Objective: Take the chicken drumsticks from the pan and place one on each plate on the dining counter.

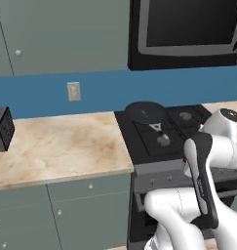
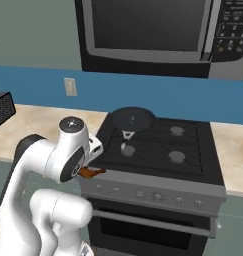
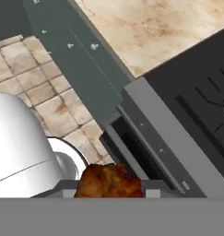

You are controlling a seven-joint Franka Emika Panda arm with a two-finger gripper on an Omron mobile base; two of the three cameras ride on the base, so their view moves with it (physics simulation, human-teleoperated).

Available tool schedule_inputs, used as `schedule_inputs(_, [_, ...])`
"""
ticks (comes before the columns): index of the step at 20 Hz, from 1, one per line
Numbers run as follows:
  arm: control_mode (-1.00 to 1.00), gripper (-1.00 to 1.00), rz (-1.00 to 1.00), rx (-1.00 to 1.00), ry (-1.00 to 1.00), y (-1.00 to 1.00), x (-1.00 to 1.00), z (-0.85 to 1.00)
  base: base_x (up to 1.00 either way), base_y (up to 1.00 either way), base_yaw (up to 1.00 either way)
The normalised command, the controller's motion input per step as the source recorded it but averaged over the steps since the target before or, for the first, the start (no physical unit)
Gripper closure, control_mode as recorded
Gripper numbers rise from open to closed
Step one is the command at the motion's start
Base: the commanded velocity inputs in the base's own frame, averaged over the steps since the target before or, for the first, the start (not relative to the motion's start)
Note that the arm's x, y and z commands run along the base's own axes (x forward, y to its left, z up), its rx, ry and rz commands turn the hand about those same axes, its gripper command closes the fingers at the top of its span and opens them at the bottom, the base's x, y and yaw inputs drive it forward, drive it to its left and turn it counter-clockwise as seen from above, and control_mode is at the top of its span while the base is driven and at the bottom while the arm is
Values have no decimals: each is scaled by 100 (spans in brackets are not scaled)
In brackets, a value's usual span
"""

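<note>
1 chicken drumstick [image 3: 109, 180] in the tool's [image 2: 95, 171] grip beside the stove [image 2: 158, 150]

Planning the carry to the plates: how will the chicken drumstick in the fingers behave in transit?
The chicken drumstick looks lumpy and stiff, so it probably won't droop. Its bumpy skin likely aids grip. In the right base view one end sticks out sideways, so it may pivot.

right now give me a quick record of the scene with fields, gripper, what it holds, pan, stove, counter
gripper: shut on a drumstick, held out in front of the stove's front edge
drumstick: reddish-brown, clamped between the fingertips, also seen by the arm's wrist in the right base view
pan: black, on the stove's back left burner, handle pointing forward, looks empty
stove: black top, grey front panel with knobs
counter: beige marble, left of the stove
microwave: above the stove
</note>
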Motion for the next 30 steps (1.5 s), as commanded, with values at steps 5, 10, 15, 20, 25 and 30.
schedule_inputs(5, [100,100,0,0,0,0,0,0,-69,38,29])
schedule_inputs(10, [100,100,0,0,0,0,0,0,-56,66,37])
schedule_inputs(15, [100,100,0,0,0,0,0,0,-89,82,32])
schedule_inputs(20, [100,100,0,0,0,0,0,0,-100,93,26])
schedule_inputs(25, [100,100,0,0,0,0,0,0,-100,99,22])
schedule_inputs(30, [100,100,0,0,0,0,0,0,-100,97,21])
